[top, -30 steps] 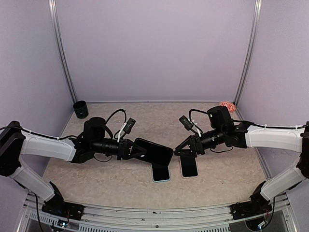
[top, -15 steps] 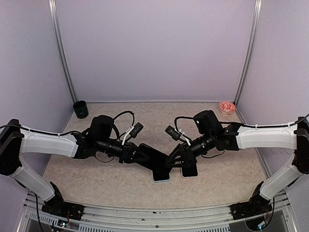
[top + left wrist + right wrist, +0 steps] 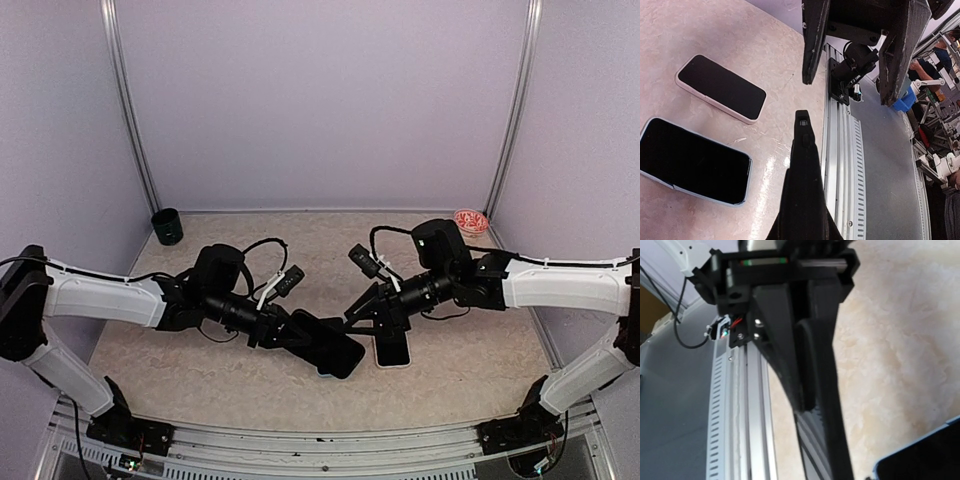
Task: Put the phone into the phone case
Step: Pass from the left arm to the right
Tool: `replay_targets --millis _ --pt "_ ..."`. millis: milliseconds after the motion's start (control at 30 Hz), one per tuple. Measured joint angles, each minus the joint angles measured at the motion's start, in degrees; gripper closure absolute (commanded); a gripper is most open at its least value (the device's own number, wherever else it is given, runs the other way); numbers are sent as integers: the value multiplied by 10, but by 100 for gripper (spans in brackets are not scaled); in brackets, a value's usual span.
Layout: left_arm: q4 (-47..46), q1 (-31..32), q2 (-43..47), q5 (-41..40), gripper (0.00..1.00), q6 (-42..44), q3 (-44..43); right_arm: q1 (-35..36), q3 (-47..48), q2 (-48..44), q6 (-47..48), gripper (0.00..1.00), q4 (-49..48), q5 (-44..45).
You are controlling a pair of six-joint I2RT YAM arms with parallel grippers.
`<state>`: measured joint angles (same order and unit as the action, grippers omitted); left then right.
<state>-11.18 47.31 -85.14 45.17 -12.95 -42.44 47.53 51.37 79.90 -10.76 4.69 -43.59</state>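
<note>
We noted the left jaws (image 3: pixel 287 328) clenched on the phone (image 3: pixel 801 170), a thin black slab, edge-on, with a port at its tip. The right jaws (image 3: pixel 847 87) stood released just beyond that tip. A blue-rimmed phone lay on the table (image 3: pixel 755 35) below the left jaws.

A marbled beige worktop (image 3: pixel 300 245) lies between pale lilac walls (image 3: pixel 320 100). A dark green cup (image 3: pixel 167 226) stands upright in the far left corner, just beside a metal post (image 3: pixel 127 110). A small red-and-white bowl (image 3: pixel 471 221) sits in the far right corner, near the other post (image 3: pixel 515 110). A slotted aluminium rail (image 3: pixel 300 445) runs along the near edge. Beyond the rail, the left wrist view shows a blue bin (image 3: pixel 903 100).
</note>
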Motion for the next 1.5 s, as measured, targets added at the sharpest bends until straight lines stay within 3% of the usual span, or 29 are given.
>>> replay_targets --millis 500,967,1100,1167,1267,1500 --pt "2 10 -5 25 100 10 -17 0 0 59 10 58 -1 -18" --pt "1 10 -13 36 100 12 -21 0 3 80 27 99 1 -86" --pt "-1 10 -14 44 85 9 -21 1 3 80 32 100 2 -97" --pt "-5 10 -16 45 68 3 -21 1 3 80 32 100 3 -98" --pt "-33 10 -16 39 53 -6 -21 1 3 80 24 100 2 -97" --pt "-130 -3 1 5 39 -59 10 1 -7 71 -12 100 -21 -69"
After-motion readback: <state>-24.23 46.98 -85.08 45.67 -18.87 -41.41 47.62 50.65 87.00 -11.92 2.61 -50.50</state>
